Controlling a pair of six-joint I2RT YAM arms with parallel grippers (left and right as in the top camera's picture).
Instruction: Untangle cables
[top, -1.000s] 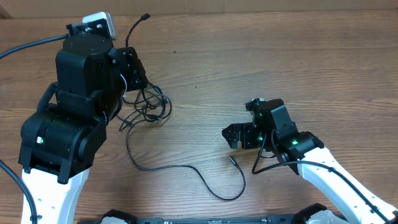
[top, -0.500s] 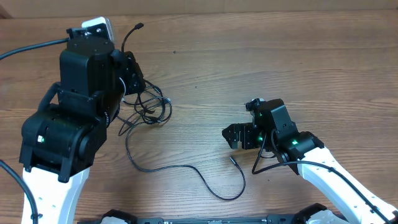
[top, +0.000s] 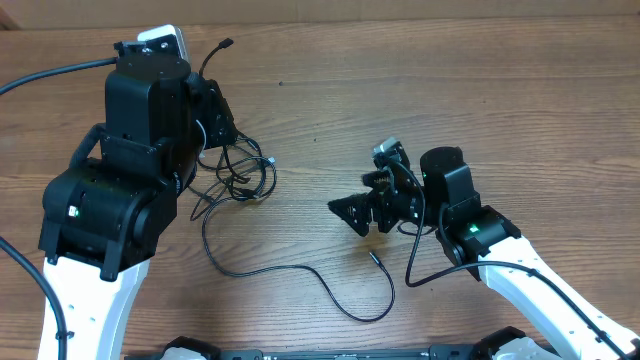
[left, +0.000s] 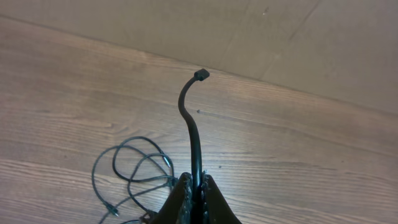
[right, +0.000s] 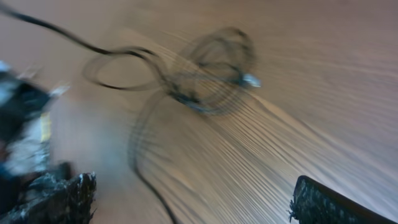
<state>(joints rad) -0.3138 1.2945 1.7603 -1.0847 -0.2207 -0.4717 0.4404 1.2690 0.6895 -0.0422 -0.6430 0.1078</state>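
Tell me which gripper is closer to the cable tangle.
Left. The left gripper is shut on a cable just beside the tangle; the right gripper, open, is well apart from it.

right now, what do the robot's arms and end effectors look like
Both are boxy black housings on white lower links, each with a green light. The left arm has a white-topped camera; the right arm a thin looping wire. The left end effector and right end effector have black fingers.

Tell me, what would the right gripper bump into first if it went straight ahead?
Probably the tangle of cables lying ahead of the open right gripper, though the blurry view leaves depth unclear.
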